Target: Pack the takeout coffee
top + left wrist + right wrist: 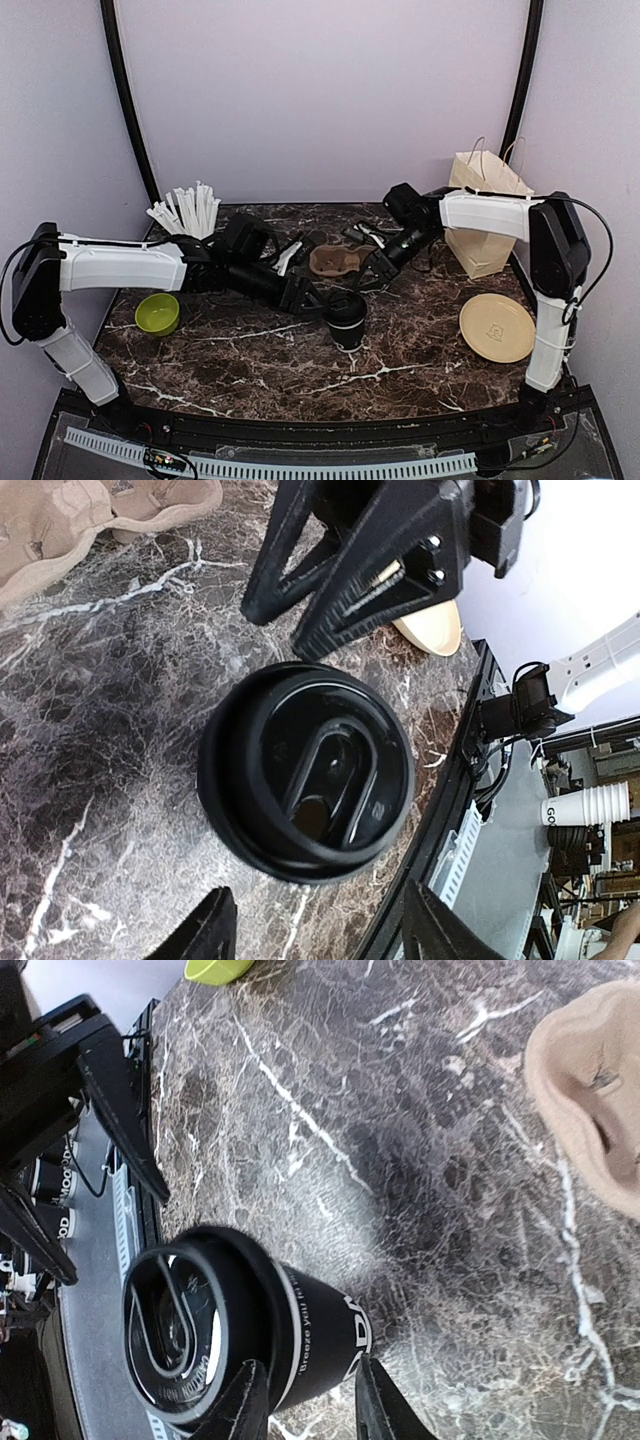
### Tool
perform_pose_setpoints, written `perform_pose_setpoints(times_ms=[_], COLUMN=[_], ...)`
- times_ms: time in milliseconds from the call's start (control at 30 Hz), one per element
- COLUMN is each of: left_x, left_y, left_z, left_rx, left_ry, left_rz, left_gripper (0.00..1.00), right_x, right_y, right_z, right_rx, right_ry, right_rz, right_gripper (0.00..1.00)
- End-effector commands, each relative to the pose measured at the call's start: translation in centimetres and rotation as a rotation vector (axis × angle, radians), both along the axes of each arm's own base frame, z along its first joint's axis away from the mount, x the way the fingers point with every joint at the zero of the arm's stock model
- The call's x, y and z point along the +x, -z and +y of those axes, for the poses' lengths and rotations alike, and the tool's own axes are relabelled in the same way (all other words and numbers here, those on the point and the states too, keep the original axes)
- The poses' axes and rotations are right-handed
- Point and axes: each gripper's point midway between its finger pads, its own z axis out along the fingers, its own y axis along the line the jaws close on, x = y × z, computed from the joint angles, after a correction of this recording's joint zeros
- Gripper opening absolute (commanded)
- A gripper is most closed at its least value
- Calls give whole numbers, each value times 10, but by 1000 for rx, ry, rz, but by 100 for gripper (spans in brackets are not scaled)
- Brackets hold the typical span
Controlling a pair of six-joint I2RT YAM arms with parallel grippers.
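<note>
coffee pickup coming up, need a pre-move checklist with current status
1. Lid seated on cup: ok.
2. Cup upright on table: ok.
3. Left fingers either side of cup: not yet; they stop short of it, beside the lid.
4. Right fingers clear of cup: cannot tell; they overlap its sleeve in the wrist view.
5. Cardboard carrier sockets empty: ok.
6. Paper bag upright: ok; mouth open: cannot tell.

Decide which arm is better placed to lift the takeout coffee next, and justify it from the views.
Right, probably. The right arm's jaws are close behind the takeout coffee's lid, and the paper bag stands nearer that arm. The left arm's jaws stand wide apart by the lid.
</note>
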Motion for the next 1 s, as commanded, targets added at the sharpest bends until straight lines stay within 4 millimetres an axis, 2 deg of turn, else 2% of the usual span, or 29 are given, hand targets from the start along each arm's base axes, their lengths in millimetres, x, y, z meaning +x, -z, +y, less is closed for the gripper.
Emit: perform_pose_setpoints(times_ms=[0,67,167,267,367,567,733,867,967], left_x=[3,7,14,18,22,19,12,4,-6], left_y=[-32,-36,-29,-18,-14,1,-6,2,-2], left_z=[7,9,6,0,-3,-4,5,12,12], left_rx=[-39,-32,-10,-3,-10,11,-30,-13,-34], left_ry=[-41,-50,-62,-83,-107,-163,-185,-184,-170], left_rz=[-78,-111,-105,-52,-28,98,97,127,130], left_gripper=[60,61,62,62,62,57,61,63,64], right_x=[18,19,15,2,-23,-53,-43,-31,-25], right_y=[-17,-21,-22,-26,-13,1,0,-5,-6], right_z=[-13,-22,-37,-54,-69,-71,-60,-49,-44], right_rx=[3,5,-11,-35,-52,21,54,83,96], right_ry=[53,70,90,104,116,117,95,87,87], right_rz=[-34,-39,-45,-62,-27,67,104,132,134], right_gripper=[31,31,33,34,36,42,41,39,39])
